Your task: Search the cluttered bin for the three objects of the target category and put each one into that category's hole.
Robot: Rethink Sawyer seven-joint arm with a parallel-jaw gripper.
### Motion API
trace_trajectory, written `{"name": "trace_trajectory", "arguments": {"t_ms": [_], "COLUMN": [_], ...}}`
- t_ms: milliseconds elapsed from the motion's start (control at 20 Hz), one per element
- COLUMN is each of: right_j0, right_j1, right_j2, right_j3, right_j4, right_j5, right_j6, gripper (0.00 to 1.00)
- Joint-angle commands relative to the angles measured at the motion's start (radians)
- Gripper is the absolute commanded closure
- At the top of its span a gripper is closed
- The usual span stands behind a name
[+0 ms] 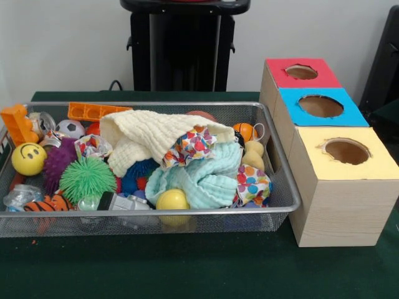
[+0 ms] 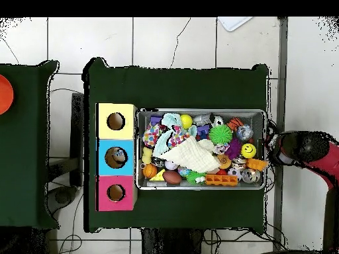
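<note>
The cluttered bin [image 1: 187, 213] is a shallow silver wire-mesh basket on the green table; it also shows in the overhead view [image 2: 198, 110]. It holds a cream cloth [image 1: 149, 134], a light blue cloth [image 1: 206, 177], polka-dot cloths [image 1: 190, 146], a yellow smiley ball [image 1: 28, 159], a green spiky ball [image 1: 87, 179], a plain yellow ball [image 1: 173, 200] and orange bricks [image 1: 93, 111]. Beside it stand a red box [image 1: 301, 73], a blue box [image 1: 320, 106] and a yellow box [image 1: 346, 151], each with a round hole on top. The red and black arm [image 2: 311, 155] hangs beyond the bin's end; its gripper is not clearly seen.
The robot's black pedestal [image 1: 184, 47] stands behind the bin. A second green table with an orange disc [image 2: 4, 94] shows in the overhead view. Something lies inside the blue box's hole [image 2: 116, 157]. Cables run over the tiled floor around the table.
</note>
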Motion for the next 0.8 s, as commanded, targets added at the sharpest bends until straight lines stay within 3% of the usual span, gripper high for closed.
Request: {"name": "trace_trajectory", "arguments": {"t_ms": [50, 400, 800], "right_j0": [0.026, 0.048, 0.076], "right_j1": [0.011, 0.016, -0.008], "right_j2": [0.085, 0.077, 0.059], "right_j3": [0.079, 0.066, 0.105], "right_j4": [-0.011, -0.006, 0.005], "right_j5": [0.021, 0.023, 0.010], "right_j6": [-0.089, -0.056, -0.008], "gripper": [0.00, 0.00, 0.00]}}
